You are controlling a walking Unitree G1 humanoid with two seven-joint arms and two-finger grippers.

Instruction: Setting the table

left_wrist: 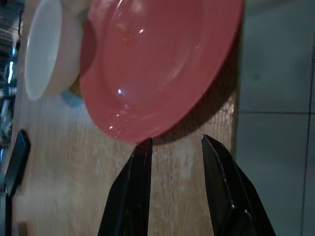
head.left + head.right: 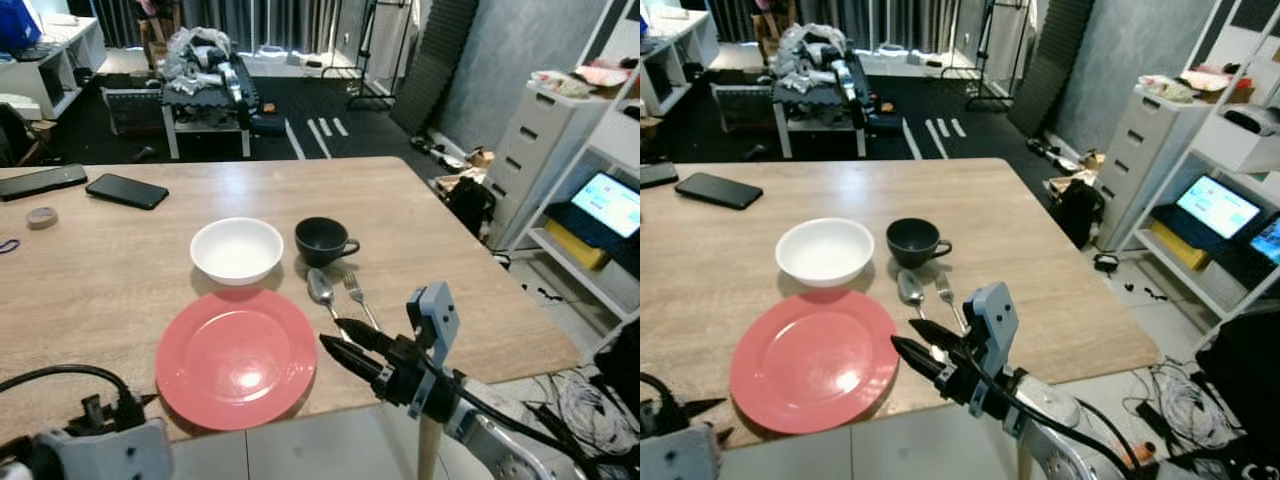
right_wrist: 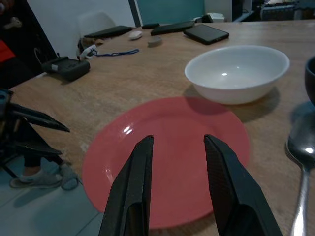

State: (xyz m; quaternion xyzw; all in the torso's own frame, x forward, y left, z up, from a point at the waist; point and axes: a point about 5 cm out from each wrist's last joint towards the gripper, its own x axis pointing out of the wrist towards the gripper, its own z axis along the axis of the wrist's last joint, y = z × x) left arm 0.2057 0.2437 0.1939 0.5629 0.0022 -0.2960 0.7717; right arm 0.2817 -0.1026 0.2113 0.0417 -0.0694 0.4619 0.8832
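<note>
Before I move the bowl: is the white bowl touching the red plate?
Cannot tell. In the left eye view the white bowl sits right at the red plate's far rim, and the right wrist view shows the bowl's shadow over that rim, hiding any gap.

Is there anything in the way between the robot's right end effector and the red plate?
Nothing visible blocks it. The right end effector is open and sits at the red plate's right rim. The spoon and fork lie beside the plate, farther back, off that path.
</note>
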